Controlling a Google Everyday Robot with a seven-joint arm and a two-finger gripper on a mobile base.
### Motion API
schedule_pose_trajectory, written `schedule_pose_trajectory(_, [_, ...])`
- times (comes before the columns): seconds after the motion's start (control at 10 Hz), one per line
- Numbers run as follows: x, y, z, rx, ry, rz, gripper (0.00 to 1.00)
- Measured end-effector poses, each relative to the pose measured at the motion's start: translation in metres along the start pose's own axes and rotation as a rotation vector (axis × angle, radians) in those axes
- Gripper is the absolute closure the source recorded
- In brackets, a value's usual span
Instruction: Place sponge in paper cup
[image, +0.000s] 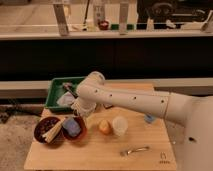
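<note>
Camera view looks down on a wooden desk where the white arm reaches in from the right and bends down at its wrist. The end effector hangs at the desk's back left, just in front of a green tray. It is largely covered by the wrist, so I cannot tell how far open it is or whether it has hold of anything. Just below the end effector and slightly to its left, the sponge lies in a red bowl. It is a small, soft-looking blue-purple block with rounded edges, it fills much of the bowl's hollow, and it sits close under the end effector; whether the two touch cannot be told. Left of the red bowl and touching it stands a dark bowl holding pale sticks. To the right of the end effector and nearer the desk's front sits a small orange thing, and just beside that stands the paper cup, upright and pale, well apart from the sponge. Farther front and right, a fork lies flat on the desk.
</note>
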Motion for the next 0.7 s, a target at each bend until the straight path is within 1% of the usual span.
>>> schedule_pose_trajectory(0.2, [-0.004,-0.008,0.006,-0.02,-0.012,-0.046,0.2])
schedule_pose_trajectory(0.4, [-0.005,-0.015,0.012,-0.038,-0.016,-0.084,0.2])
schedule_pose_trajectory(0.7, [-0.001,-0.019,0.023,-0.05,-0.022,-0.091,0.2])
